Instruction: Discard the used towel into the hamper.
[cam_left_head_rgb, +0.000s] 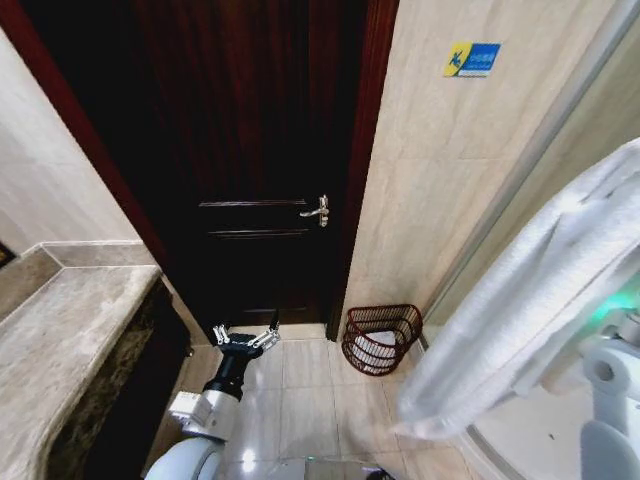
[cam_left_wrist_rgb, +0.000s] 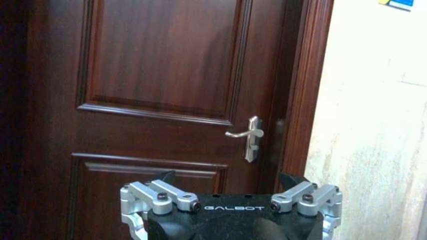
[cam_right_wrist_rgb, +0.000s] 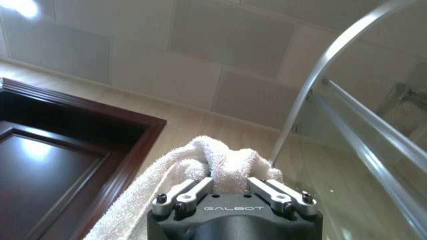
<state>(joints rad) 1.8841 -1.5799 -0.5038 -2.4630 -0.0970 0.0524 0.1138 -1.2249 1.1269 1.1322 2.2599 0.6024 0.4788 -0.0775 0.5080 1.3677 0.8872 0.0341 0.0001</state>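
Observation:
A white used towel (cam_left_head_rgb: 530, 300) hangs in a long fold at the right of the head view, held high by my right arm. In the right wrist view my right gripper (cam_right_wrist_rgb: 230, 182) is shut on a bunched end of the towel (cam_right_wrist_rgb: 220, 160). The hamper (cam_left_head_rgb: 381, 338), a small round dark red-brown wire basket with something white inside, stands on the floor by the wall right of the door. My left gripper (cam_left_head_rgb: 246, 336) is well above the floor tiles, left of the hamper, open with nothing in it; it faces the door in the left wrist view (cam_left_wrist_rgb: 230, 185).
A dark wooden door (cam_left_head_rgb: 260, 150) with a metal handle (cam_left_head_rgb: 318, 211) is straight ahead. A stone counter (cam_left_head_rgb: 60, 340) runs along the left. A glass shower screen with a curved metal frame (cam_left_head_rgb: 540, 150) stands at the right. Tiled floor (cam_left_head_rgb: 310, 400) lies between my arms.

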